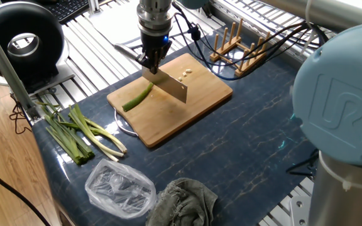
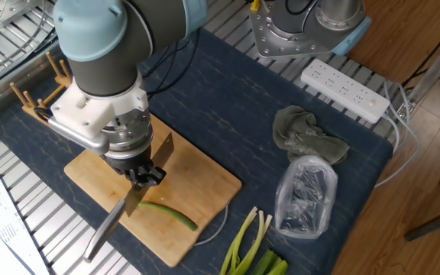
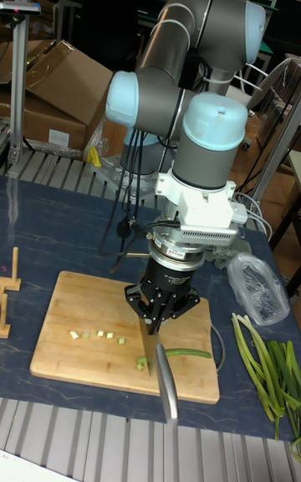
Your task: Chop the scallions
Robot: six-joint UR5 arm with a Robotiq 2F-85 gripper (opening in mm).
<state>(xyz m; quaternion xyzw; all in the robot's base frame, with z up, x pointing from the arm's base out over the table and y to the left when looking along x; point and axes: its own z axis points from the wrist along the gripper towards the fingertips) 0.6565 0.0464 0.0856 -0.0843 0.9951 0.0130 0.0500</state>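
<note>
— Tall fixed view first: what am I holding?
— My claw point(image 3: 155, 320) is clenched on the knife point(image 3: 159, 358), blade down at the cutting board point(image 3: 58, 340), frame centre.
— And the scallions?
— One green stalk point(image 3: 189, 353) lies just right of the blade, cut bits point(image 3: 99, 334) left; the uncut bunch point(image 1: 74, 132) lies off the board, near the plastic bag point(image 1: 119, 187) and rag point(image 1: 187, 199).

One cutting board point(image 1: 193, 107), one knife point(image 1: 168, 86), one green stalk piece point(image 1: 137, 99) on it, about six chopped bits point(image 3: 99, 335), one plastic bag point(image 1: 119, 188), one rag point(image 1: 184, 199).
</note>
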